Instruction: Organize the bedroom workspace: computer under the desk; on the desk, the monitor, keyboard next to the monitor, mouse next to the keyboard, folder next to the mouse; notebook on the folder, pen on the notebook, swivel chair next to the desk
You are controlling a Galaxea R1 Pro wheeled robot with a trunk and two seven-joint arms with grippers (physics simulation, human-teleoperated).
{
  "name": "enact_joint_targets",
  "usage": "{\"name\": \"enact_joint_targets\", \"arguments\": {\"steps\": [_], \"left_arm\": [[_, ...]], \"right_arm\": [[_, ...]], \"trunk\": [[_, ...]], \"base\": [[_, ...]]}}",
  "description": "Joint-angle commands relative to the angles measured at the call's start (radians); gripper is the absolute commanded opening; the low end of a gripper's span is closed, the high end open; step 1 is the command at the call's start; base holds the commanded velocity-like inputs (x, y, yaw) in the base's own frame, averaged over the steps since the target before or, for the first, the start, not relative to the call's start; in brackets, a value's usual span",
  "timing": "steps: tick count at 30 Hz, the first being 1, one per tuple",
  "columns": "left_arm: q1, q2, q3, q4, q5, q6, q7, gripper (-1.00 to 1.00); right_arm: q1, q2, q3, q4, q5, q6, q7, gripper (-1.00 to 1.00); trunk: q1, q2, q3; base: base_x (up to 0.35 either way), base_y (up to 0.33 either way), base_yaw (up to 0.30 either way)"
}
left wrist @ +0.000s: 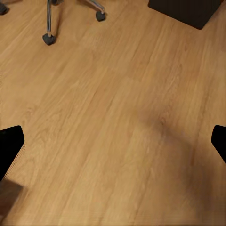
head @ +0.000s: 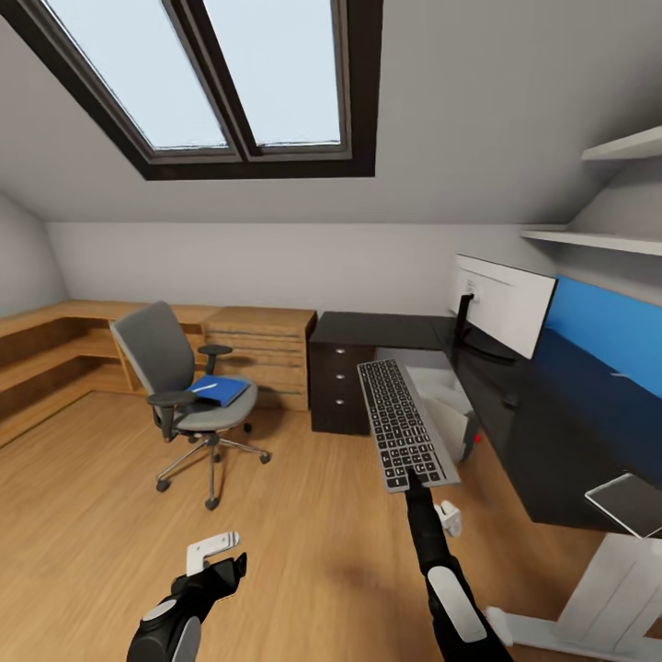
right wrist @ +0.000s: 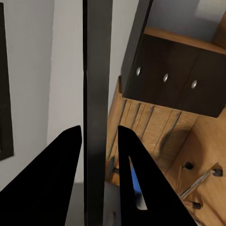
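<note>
Your right gripper [right wrist: 99,141] is clamped on the near edge of the keyboard [head: 403,426], holding it in the air above the wood floor [head: 303,533], just beside the front edge of the desk [head: 542,441], where the monitor [head: 504,303] stands with its white back toward you and the computer [head: 448,405] sits underneath. Your left gripper [head: 225,561] hangs low over the floor with its fingers [left wrist: 10,146] spread wide apart, holding nothing. The blue folder [head: 223,392] lies on the seat of the swivel chair [head: 179,395], well apart from the desk; no key legends, brand or other writing can be read anywhere.
</note>
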Motion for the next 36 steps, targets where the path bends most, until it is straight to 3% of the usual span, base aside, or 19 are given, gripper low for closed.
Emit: {"name": "enact_joint_targets", "arguments": {"steps": [1, 10, 21, 36], "left_arm": [[-0.001, 0.0, 0.0, -0.001, 0.011, 0.004, 0.006, 1.0], [-0.001, 0.0, 0.0, -0.001, 0.011, 0.005, 0.006, 1.0], [-0.001, -0.002, -0.002, 0.029, 0.011, 0.005, 0.007, 1.0], [-0.001, -0.002, -0.002, 0.031, 0.012, 0.005, 0.011, 1.0]], "right_arm": [[-0.001, 0.001, -0.001, 0.0, -0.01, 0.001, 0.008, -1.0], [-0.001, 0.001, -0.002, 0.0, -0.012, -0.002, 0.009, -1.0], [-0.001, 0.001, -0.002, 0.0, -0.014, -0.006, 0.006, -1.0], [-0.001, 0.001, -0.003, 0.002, -0.015, -0.02, 0.005, -1.0]], "trunk": [[0.001, -0.001, -0.001], [0.001, -0.001, -0.001], [0.001, -0.001, -0.001], [-0.057, 0.104, 0.046]], "base": [[0.298, 0.196, 0.0], [0.306, 0.161, 0.0], [0.17, -0.03, 0.0], [0.006, -0.002, -0.078]]}}
